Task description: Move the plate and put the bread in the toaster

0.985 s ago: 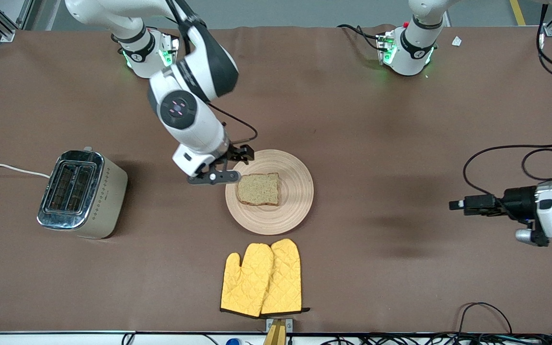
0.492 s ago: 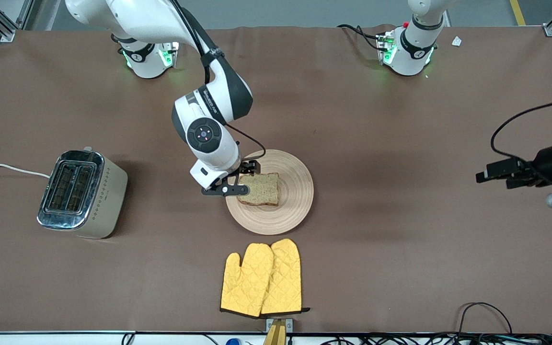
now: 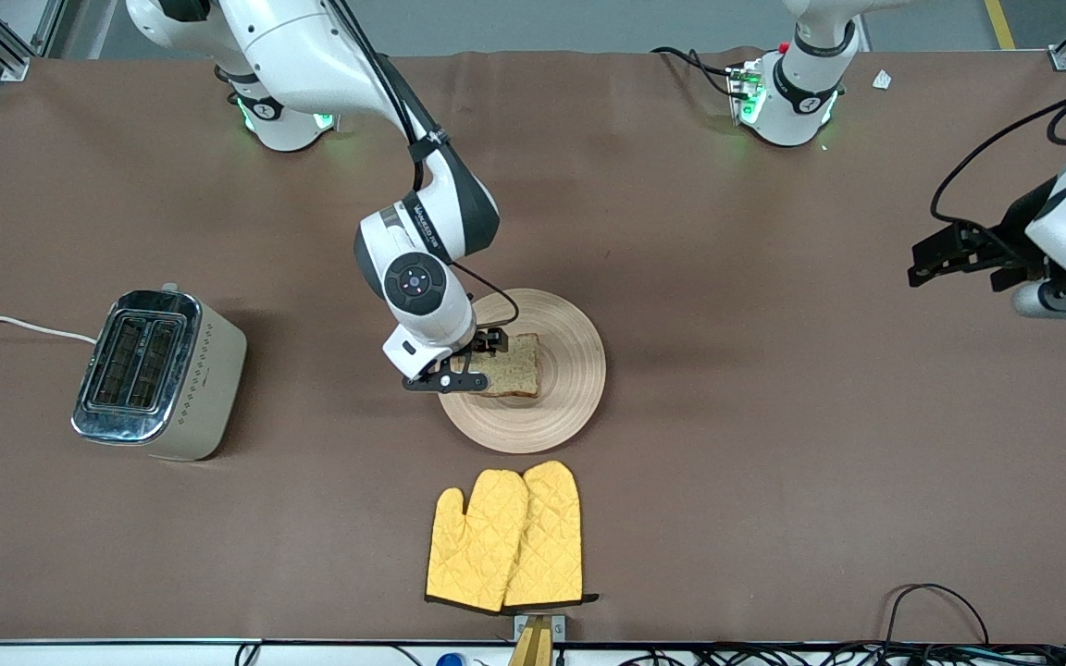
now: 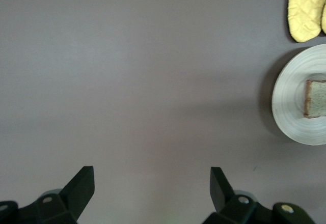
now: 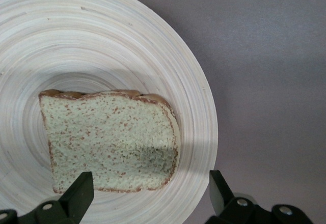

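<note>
Right gripper (image 3: 470, 363) over the plate's (image 3: 570, 370) rim toward the toaster (image 3: 158, 375), jaws spread, bread (image 3: 514, 368) just under them — nothing between. Oven mitts (image 3: 507, 538) lie close to the plate on its camera side, narrow gap. Bare surface (image 3: 329, 444) from plate to toaster; slots face up, uncovered. Left gripper (image 3: 945, 254) up at its own end, jaws apart — well clear.

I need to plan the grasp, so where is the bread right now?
The bread lies flat on the plate mid-table, farther from the front camera than the yellow mitts, with the open right gripper over its edge.
</note>
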### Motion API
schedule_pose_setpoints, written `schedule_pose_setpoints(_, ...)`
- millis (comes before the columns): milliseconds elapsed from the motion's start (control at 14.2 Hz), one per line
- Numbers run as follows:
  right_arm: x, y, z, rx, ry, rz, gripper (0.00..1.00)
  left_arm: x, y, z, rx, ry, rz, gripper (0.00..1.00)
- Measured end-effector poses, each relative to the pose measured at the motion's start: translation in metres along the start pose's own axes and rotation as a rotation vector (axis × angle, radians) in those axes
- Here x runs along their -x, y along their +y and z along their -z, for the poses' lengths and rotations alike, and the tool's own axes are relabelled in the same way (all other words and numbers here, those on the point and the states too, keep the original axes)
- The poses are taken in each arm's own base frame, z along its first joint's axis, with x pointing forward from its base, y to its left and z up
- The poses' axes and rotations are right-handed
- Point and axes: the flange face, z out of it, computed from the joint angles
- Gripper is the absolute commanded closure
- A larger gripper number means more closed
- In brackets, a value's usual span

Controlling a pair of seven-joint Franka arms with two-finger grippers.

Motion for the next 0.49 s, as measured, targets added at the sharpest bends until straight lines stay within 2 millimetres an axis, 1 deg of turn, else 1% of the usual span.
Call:
schedule_pose_setpoints(211,-0.002,-0.001,-0.003,-0.007,0.02,0.0,0.0,0.01,-0.014,0.011,-0.018,0.01,0.023,0.0)
schedule_pose_setpoints(492,-0.006,-0.004,-0.017,-0.013,0.051,0.002,0.0,0.031,-0.02,0.015,-0.028,0.003,0.035,0.0)
